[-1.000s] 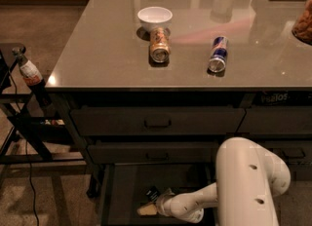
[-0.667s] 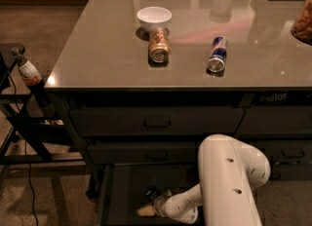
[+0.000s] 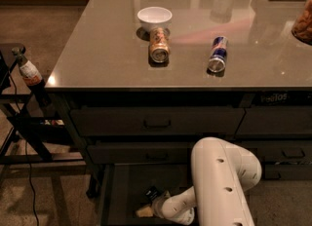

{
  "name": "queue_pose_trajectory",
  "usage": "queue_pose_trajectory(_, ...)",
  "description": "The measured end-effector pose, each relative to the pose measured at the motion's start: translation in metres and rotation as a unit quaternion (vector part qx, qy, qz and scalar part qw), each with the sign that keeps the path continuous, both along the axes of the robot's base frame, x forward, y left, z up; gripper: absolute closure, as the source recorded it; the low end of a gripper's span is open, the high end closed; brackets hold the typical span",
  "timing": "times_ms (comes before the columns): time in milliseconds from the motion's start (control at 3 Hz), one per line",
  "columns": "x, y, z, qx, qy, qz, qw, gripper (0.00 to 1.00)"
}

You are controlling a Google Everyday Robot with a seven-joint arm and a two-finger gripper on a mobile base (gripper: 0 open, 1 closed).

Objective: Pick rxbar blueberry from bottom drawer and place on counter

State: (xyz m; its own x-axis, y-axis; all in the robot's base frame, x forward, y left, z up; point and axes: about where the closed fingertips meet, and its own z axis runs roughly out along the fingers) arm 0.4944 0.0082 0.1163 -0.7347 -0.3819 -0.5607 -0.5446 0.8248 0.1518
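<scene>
Grey bottom drawer (image 3: pixel 119 191) stands open at lower centre. Inside it the gripper (image 3: pixel 145 212) sits just beside the rxbar blueberry (image 3: pixel 152 193) (open or closed, I cannot tell).

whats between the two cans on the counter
Only bare counter between the brown can and blue-silver can, in the camera view; the gripper is down in the bottom drawer.

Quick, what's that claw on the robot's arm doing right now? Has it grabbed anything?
Gripper: down in the bottom drawer, close to the rxbar blueberry; whether it holds anything cannot be told.
</scene>
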Motion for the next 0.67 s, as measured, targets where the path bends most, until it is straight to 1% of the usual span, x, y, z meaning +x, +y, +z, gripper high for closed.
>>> queue_pose_trajectory(333, 0.0013, -0.0002, -0.0112, -0.002, 0.003, 0.0, 1.0, 0.0)
queue_pose_trajectory(667, 0.0014, -0.0002, -0.0113, -0.002, 0.003, 0.0, 1.0, 0.19)
